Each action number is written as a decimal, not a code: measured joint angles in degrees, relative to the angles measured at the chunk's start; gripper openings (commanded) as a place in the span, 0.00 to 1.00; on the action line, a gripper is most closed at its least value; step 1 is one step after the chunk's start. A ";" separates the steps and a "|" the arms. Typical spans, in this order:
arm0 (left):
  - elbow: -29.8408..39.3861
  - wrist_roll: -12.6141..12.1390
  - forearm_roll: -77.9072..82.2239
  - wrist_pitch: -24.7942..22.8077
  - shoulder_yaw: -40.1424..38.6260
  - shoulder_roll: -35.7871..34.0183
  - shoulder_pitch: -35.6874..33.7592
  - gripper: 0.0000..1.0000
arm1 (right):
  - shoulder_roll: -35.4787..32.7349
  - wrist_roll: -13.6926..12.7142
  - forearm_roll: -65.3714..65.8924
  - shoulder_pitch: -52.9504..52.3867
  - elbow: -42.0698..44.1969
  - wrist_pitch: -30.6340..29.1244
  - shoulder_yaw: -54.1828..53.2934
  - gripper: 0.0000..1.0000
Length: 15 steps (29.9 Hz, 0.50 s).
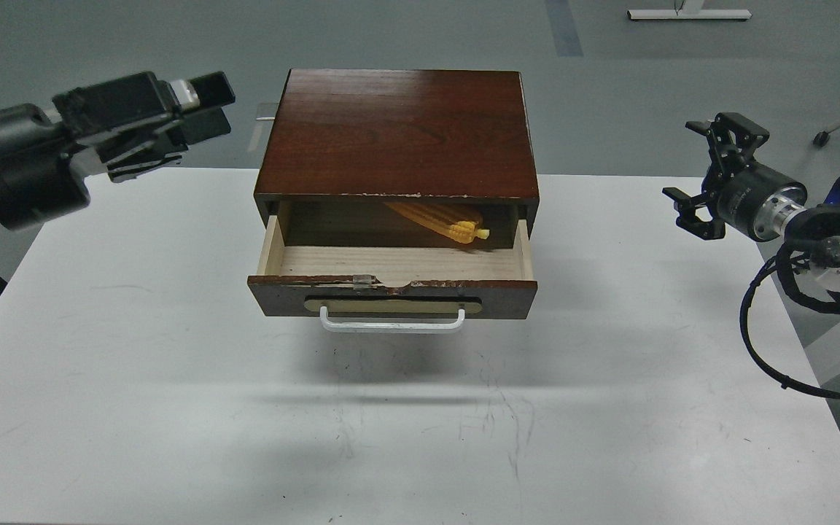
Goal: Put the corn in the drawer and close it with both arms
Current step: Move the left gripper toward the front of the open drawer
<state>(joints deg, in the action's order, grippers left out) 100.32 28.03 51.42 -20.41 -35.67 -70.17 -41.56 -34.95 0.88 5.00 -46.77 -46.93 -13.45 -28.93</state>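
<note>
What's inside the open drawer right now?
The corn lies inside the drawer, toward the back right on the pale wood floor. Its far end runs under the cabinet top, so that part and the drawer's rear are hidden.

Left arm [19,164]: entering from the left edge, raised, reaching rightward; its gripper [194,109] is holding nothing, jaw state unclear. Right arm [821,240]: coming in from the right edge, cables looping below; its gripper [712,171] is pointing leftward, jaws spread, empty.
</note>
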 measured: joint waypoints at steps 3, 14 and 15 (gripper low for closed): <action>0.51 -0.01 10.59 3.22 1.77 3.28 0.38 0.00 | -0.17 0.04 0.93 0.21 0.00 0.29 0.02 0.99; 0.77 -0.04 17.29 -6.94 4.03 10.79 1.78 0.00 | 0.12 0.19 2.63 0.73 1.52 0.51 1.12 0.99; 0.77 -0.04 17.31 -7.23 4.13 11.47 2.28 0.00 | 0.13 0.21 2.79 0.77 1.57 0.52 1.30 0.99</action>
<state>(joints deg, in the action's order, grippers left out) 101.08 27.99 68.74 -27.64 -31.54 -58.70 -39.28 -34.82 1.10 7.79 -46.00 -45.36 -12.93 -27.63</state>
